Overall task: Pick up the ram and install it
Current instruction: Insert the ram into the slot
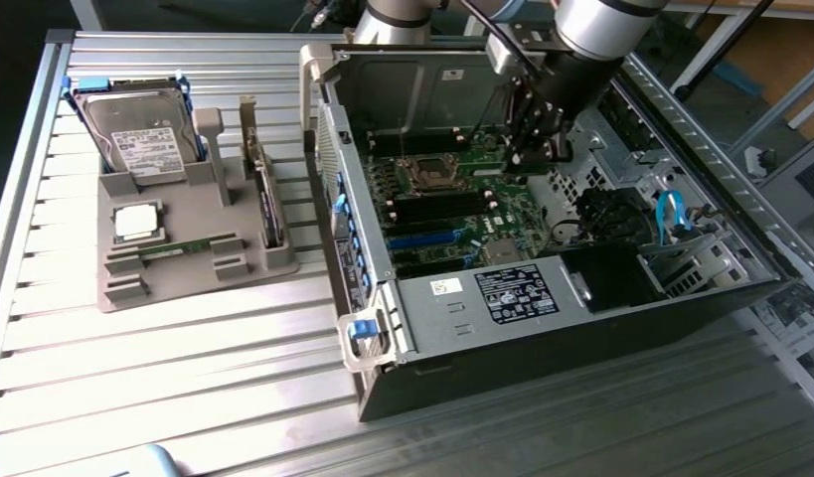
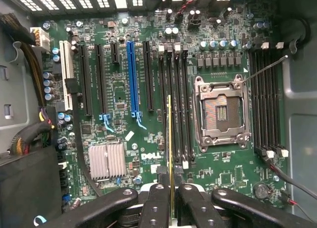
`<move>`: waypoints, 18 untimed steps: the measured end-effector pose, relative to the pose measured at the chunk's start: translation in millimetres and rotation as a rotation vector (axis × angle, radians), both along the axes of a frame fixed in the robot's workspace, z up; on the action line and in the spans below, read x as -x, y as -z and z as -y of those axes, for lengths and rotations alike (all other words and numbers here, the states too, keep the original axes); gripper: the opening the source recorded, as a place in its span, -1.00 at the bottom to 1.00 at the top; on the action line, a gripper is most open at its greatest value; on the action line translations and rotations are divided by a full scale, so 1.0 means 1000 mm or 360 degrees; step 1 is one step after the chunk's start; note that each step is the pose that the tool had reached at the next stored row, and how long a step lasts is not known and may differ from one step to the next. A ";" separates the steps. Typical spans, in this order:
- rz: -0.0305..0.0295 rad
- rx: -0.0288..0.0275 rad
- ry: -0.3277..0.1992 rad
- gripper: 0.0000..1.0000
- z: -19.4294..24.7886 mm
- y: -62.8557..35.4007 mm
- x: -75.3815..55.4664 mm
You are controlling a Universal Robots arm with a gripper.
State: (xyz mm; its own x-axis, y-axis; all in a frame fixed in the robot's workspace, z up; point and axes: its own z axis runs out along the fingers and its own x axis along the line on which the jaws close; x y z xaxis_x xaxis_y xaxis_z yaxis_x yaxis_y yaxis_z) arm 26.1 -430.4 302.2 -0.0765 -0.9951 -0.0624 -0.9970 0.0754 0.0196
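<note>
gripper: black two-finger gripper [image 2: 171, 194] clenched on the ram, fingers [image 2: 156, 204] pressed to both flat sides
ram: long thin green circuit-board stick [image 2: 171, 139], seen edge-on in the wrist view, sticking out from between the fingertips
ram location: inside the open black computer tower case [image 1: 540, 373], over the green motherboard [image 2: 228, 168], lined up along the bank of long black memory slots [image 2: 179, 109]
contact: cannot tell whether the stick's edge touches a slot or hangs just above
socket: square silver-framed processor socket [image 2: 220, 111], open, just beside that slot bank on the far side from the blue slot
other slots: second bank of black memory slots [image 2: 265, 104] on the socket's other side; long blue expansion slot [image 2: 131, 74]; ribbed silver heatsink [image 2: 106, 161]
arm: in the exterior view the gripper [image 1: 540, 149] reaches down into the case near the back wall
holder: grey moulded parts tray [image 1: 195, 276] on the slatted metal table [image 1: 181, 358], to the exterior view's left of the case, well apart from the gripper
holder contents: silver hard drive with white label [image 1: 141, 134] standing tilted, square silver processor chip [image 1: 137, 221] lying flat, another thin green stick [image 1: 188, 246] lying in a groove
</note>
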 end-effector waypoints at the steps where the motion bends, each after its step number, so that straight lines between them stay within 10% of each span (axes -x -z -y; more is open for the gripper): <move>1: 0.00000 0.00000 0.0000 -0.73 0.0000 0.0006 0.000; 18: 0.00001 -0.00001 0.0000 -0.73 0.0000 0.0135 0.000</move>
State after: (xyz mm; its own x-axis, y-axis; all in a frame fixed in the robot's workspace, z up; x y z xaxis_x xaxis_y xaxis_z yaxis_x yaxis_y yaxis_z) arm 26.1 -430.4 288.7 -0.0765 -0.9951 -0.0625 -0.9970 0.0755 0.0195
